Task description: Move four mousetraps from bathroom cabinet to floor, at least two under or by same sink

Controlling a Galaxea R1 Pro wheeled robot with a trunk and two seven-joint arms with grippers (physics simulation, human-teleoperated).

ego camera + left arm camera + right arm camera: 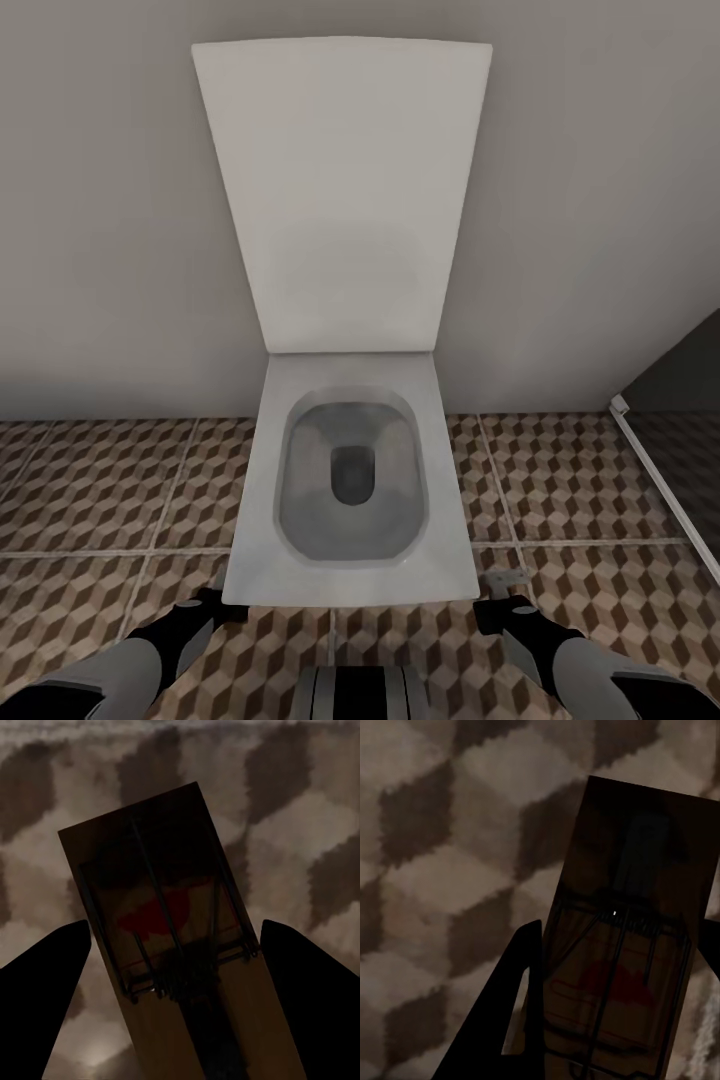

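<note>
Two mousetraps in hand: left tool (176, 945) clamps one mousetrap (169, 922), right tool (611, 982) grips another (622, 967), both over the floor (90, 490) in front of the toilet (350, 480). Sink unseen; carry level, lower flat beside it.

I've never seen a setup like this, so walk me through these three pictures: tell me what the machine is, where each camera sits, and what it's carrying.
This is a simulated wheeled robot with two arms. The big picture comes from its head camera, looking down at a white toilet with its lid up, standing on the cube-patterned bathroom floor. The dark shapes at the bottom corners are its arms.

The other two pictures come from cameras near each gripper. The left gripper has a mousetrap between its dark fingers, a small wooden board with wire parts. The right gripper carries another mousetrap. Both hang above the floor tiles.
</note>
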